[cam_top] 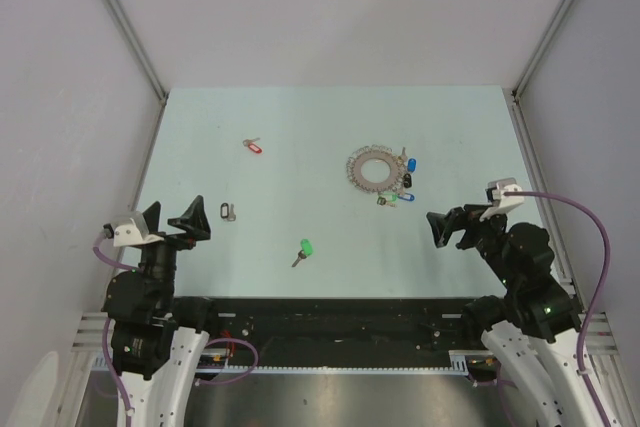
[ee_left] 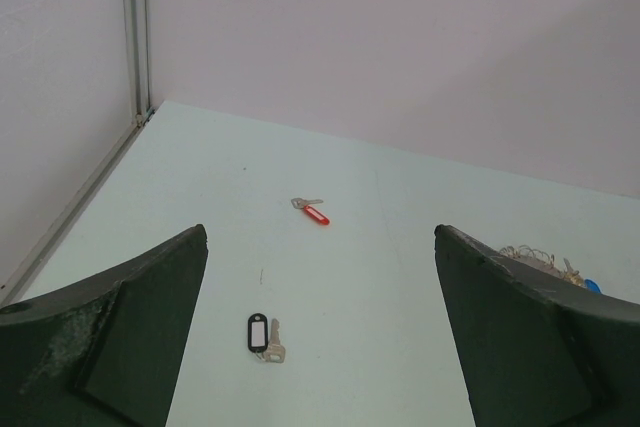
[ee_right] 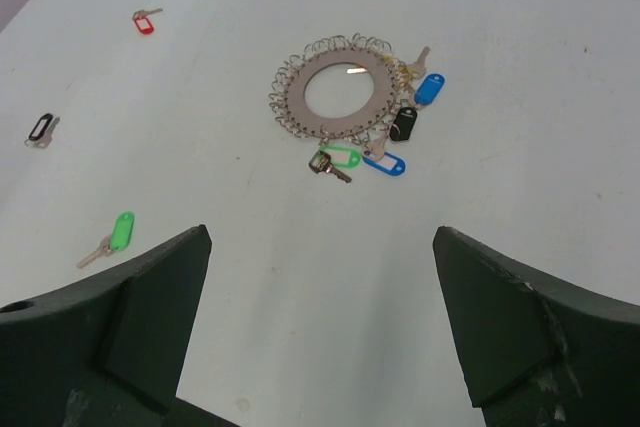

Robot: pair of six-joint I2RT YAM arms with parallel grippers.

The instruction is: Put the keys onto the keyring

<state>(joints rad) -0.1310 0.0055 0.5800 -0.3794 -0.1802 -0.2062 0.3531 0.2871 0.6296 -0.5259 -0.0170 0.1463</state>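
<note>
The keyring (cam_top: 375, 169) lies flat on the table right of centre, with blue, green and black tagged keys (cam_top: 404, 187) at its right side; it also shows in the right wrist view (ee_right: 340, 95). Three loose keys lie apart: a green-tagged key (cam_top: 303, 250) (ee_right: 115, 236) near the front middle, a red-tagged key (cam_top: 253, 146) (ee_left: 313, 211) at the back left, and a black-tagged key (cam_top: 229, 211) (ee_left: 264, 335) at the left. My left gripper (cam_top: 172, 219) is open and empty near the black-tagged key. My right gripper (cam_top: 448, 226) is open and empty, right of the keyring.
The pale green table (cam_top: 300, 127) is walled by white panels with metal rails at the left (cam_top: 120, 22) and right (cam_top: 555, 22). The arm bases and a black front rail (cam_top: 330, 322) sit at the near edge.
</note>
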